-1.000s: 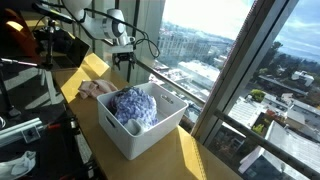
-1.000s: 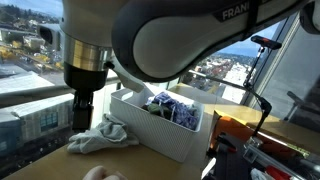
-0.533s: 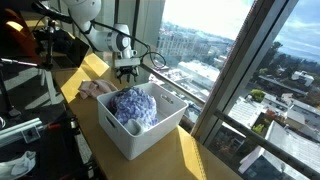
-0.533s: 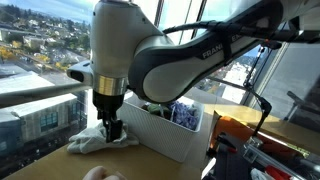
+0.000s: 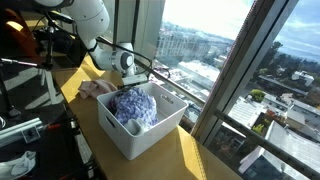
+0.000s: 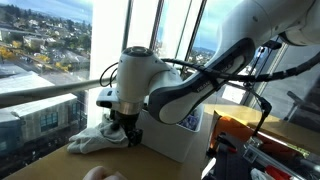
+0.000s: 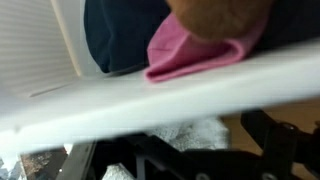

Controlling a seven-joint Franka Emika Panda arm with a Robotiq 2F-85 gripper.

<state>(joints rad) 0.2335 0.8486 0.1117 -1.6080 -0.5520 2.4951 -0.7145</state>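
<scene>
My gripper [image 6: 124, 134] is down on the wooden table, pressed into a crumpled white cloth [image 6: 98, 139] right beside the white bin [image 6: 170, 142]. In the wrist view the white cloth [image 7: 185, 133] lies between my dark fingers [image 7: 185, 152], which stand apart on either side of it. The bin wall [image 7: 150, 100] fills the middle of that view, with pink [image 7: 195, 55] and dark fabric inside. In an exterior view the gripper [image 5: 115, 84] is low behind the bin [image 5: 140, 138], next to the pale cloth pile [image 5: 93, 89].
The bin holds a heap of blue-purple clothes [image 5: 133, 106]. Tall window glass and a rail [image 5: 190, 85] run along the table's far edge. Dark equipment and cables [image 5: 30, 60] stand on the other side. An orange object [image 6: 250, 130] sits past the bin.
The arm has come down beside the bin. The gripper went from above the white cloth to resting in it.
</scene>
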